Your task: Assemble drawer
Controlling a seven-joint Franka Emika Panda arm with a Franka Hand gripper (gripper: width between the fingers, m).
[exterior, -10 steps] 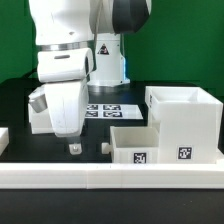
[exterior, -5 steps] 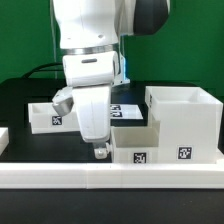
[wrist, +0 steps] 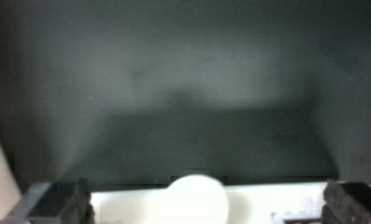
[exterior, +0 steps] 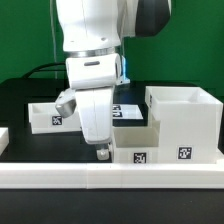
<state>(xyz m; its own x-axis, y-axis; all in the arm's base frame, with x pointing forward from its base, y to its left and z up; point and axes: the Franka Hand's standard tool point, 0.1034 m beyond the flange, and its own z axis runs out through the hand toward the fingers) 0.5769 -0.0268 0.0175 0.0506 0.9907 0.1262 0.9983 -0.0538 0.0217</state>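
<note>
The drawer's large cube-shaped shell [exterior: 186,118] stands at the exterior view's right, open on top, with a tag on its front. A small white tray [exterior: 138,143] stands against its left side. A second tray [exterior: 48,116] lies further left, behind the arm. My gripper [exterior: 103,152] hangs low at the near tray's left end. In the wrist view my gripper [wrist: 203,206] is open, with dark fingers [wrist: 57,204] far apart. The tray's rounded white knob [wrist: 196,195] sits between them, untouched, on the tray's white wall [wrist: 271,205].
A long white border wall [exterior: 110,178] runs along the table's front edge, just before the gripper and the near tray. The marker board [exterior: 124,110] lies on the black table behind them. A white piece [exterior: 3,137] shows at the left edge.
The arm has moved to the exterior view's right, uncovering the left tray and bringing the gripper against the near tray's left end. The fingers remain open.
</note>
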